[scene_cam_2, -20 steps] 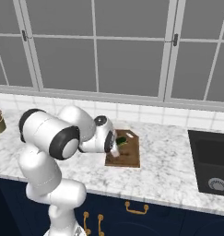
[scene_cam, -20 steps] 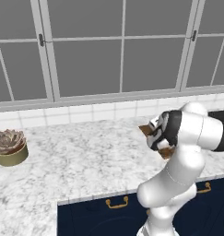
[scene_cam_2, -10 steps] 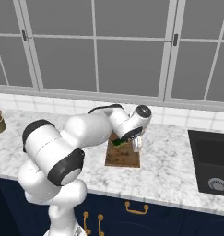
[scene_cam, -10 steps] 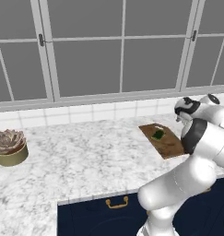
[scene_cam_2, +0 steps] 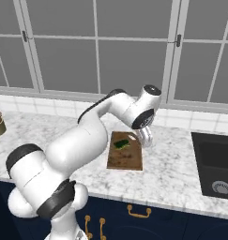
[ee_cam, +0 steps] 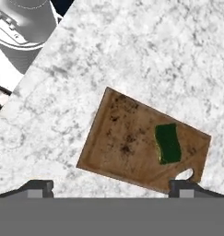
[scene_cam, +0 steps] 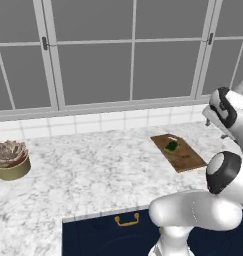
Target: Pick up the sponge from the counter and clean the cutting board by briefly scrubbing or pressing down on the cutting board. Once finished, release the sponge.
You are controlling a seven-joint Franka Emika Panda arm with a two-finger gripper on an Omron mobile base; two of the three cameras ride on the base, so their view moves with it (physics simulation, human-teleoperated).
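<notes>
Sponge: lying flat on the cutting board, toward the end with the handle notch, free of any grip. The board rests on the marbled table, with dark staining visible across its grain. The gripper is raised above the table just beside the board's far right corner. Its jaws stand apart and hold nothing; the 2 tips sit wide at the bottom of the hand view. Judgement: with the sponge released on the board, the task appears complete or nearly so; no further step is evident.
</notes>
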